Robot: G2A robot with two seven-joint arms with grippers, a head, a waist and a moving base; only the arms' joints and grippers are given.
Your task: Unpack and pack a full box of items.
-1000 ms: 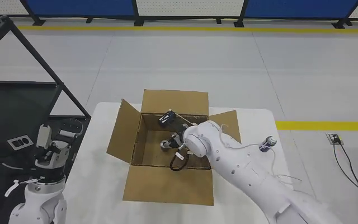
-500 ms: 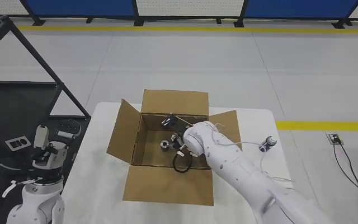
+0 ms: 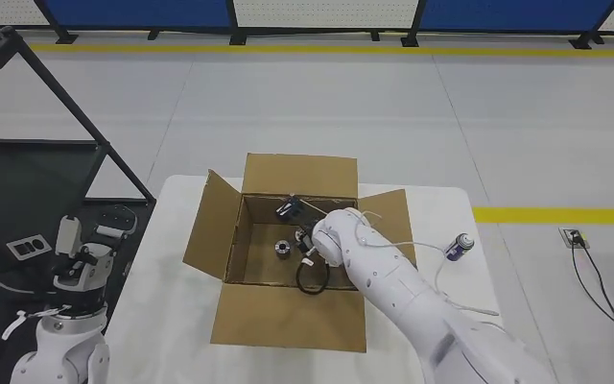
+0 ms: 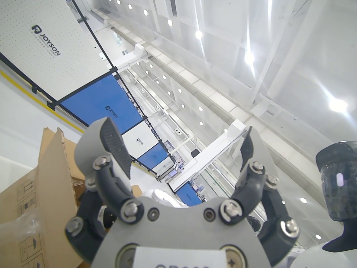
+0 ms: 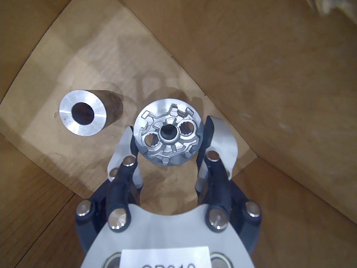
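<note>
An open cardboard box [image 3: 288, 317] stands mid-table. My right arm [image 3: 350, 245] reaches down into it. On the box floor a toothed metal disc [image 5: 167, 132] sits between the fingers of my right gripper [image 5: 170, 128], whose pads are closing on its rim from both sides. A short metal tube [image 5: 83, 112] stands just beside the disc. The black part [image 3: 288, 204] and the black cable loop [image 3: 309, 280] seen over the box belong to my right arm. My left gripper [image 4: 178, 131] is off the table's left side, pointing at the ceiling, open and holding nothing.
A small dark bottle [image 3: 460, 245] lies on the white table [image 3: 173, 288] to the right of the box. The box flaps [image 3: 206, 226] stand out on all sides. A black frame [image 3: 58, 106] rises at the far left.
My right arm has shifted slightly inside the box, towards its back. My left gripper has drifted a little to the left. The items in the box lie where they were.
</note>
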